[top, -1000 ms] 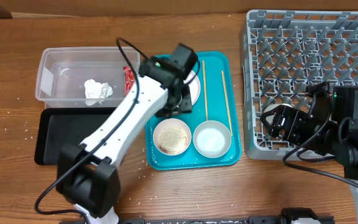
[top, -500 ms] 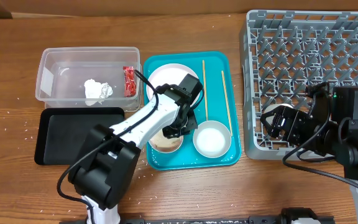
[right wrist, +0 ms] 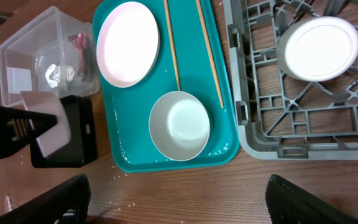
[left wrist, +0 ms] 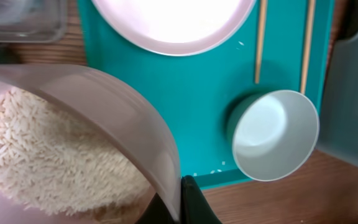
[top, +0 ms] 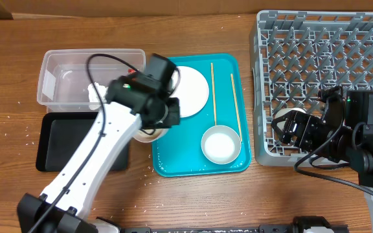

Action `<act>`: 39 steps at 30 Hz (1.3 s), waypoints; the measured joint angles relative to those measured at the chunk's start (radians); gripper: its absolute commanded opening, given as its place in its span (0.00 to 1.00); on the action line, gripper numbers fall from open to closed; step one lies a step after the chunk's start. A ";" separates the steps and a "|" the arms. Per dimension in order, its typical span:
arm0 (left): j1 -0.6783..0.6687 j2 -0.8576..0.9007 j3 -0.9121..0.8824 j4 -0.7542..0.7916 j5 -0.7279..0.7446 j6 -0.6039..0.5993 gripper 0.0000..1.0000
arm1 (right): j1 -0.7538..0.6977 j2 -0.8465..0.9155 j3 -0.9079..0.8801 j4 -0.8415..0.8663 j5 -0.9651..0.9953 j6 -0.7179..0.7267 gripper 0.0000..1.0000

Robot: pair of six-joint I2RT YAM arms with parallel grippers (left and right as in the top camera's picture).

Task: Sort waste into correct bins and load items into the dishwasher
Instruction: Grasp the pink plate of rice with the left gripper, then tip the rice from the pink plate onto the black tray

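My left gripper (left wrist: 180, 202) is shut on the rim of a white bowl (left wrist: 123, 118) heaped with rice grains (left wrist: 48, 155). Seen from overhead, the left gripper (top: 155, 122) holds that bowl (top: 149, 135) over the left edge of the teal tray (top: 193, 165), next to the black tray (top: 60, 144). On the teal tray lie a white plate (top: 192, 89), two chopsticks (top: 214, 94) and an empty bowl (top: 220, 145). The clear tub (top: 60, 68) contains a white paper wad (right wrist: 58, 73) and a red wrapper (right wrist: 79, 42). My right gripper (right wrist: 179, 205) stands open over the dish rack.
The grey dish rack (top: 329, 52) fills the right side, and a small white plate (right wrist: 317, 48) sits in it. Loose rice grains (right wrist: 120, 177) dot the wood in front of the teal tray and left of the black tray.
My left gripper shut on the rice bowl's rim and carried it left off its spot on the teal tray. The right arm has not moved.
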 measured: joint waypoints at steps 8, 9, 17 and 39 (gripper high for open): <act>0.215 -0.005 0.001 -0.162 0.110 0.194 0.04 | 0.000 0.000 0.000 0.000 0.000 -0.001 0.92; 0.256 -0.005 0.000 -0.173 0.150 0.228 0.04 | 0.000 0.000 0.000 0.000 0.000 0.000 0.92; 0.848 -0.010 -0.306 -0.157 0.679 0.648 0.04 | 0.000 0.000 0.000 0.000 0.000 0.000 0.92; 1.137 0.024 -0.455 0.075 1.260 0.859 0.04 | 0.000 0.000 0.000 -0.002 0.000 0.000 0.92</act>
